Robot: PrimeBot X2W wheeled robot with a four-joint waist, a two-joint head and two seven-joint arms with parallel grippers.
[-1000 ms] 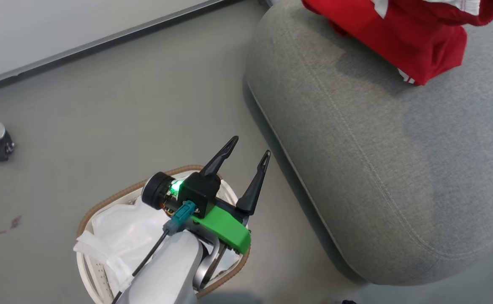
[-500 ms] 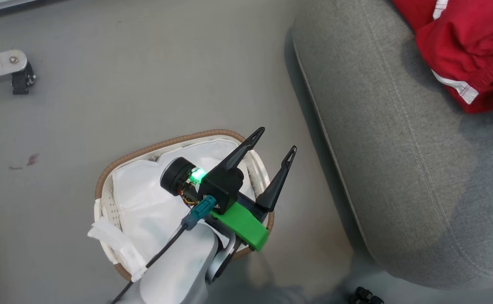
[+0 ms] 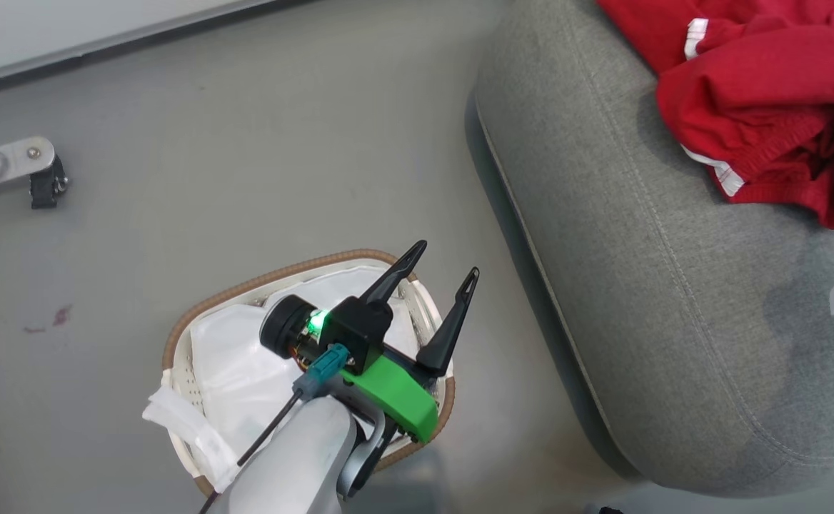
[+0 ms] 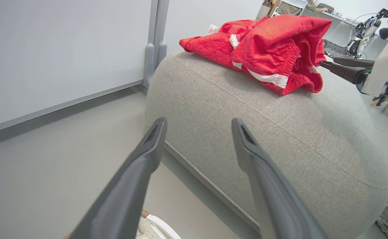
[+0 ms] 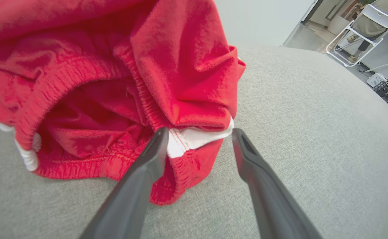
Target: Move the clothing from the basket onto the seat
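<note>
Red shorts (image 5: 114, 83) lie on the seat (image 5: 297, 132) just ahead of the right gripper (image 5: 199, 132), fingers parted; backing straight out should avoid snagging.

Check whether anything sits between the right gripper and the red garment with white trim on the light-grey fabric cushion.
Nothing visible. The right gripper stands open right at the crumpled red garment with white trim, which lies directly on the light-grey fabric seat cushion.

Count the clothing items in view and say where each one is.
1: a red garment lies crumpled on the seat, in front of the open right gripper. The basket's visible inside holds just its white liner; the left gripper hides part of it.
</note>
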